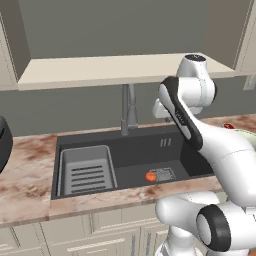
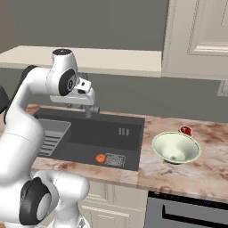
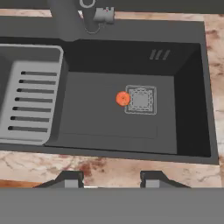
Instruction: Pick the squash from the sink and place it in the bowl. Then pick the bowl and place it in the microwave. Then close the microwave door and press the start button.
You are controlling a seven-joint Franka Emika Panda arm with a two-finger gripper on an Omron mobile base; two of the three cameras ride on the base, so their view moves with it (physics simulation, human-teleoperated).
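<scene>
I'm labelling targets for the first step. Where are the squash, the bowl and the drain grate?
squash (image 3: 123, 99): hand view, centre of the orange ball.
bowl (image 2: 164, 141): right base view, inner left wall.
drain grate (image 3: 141, 99): hand view, middle of the square grate.

faucet (image 1: 128, 107): top hidden behind the shelf edge (image 1: 125, 80).
dark object (image 1: 4, 145): cut by left picture edge; kind unclear.
small red item (image 2: 185, 130): behind the bowl (image 2: 176, 148), too small to identify.
</scene>
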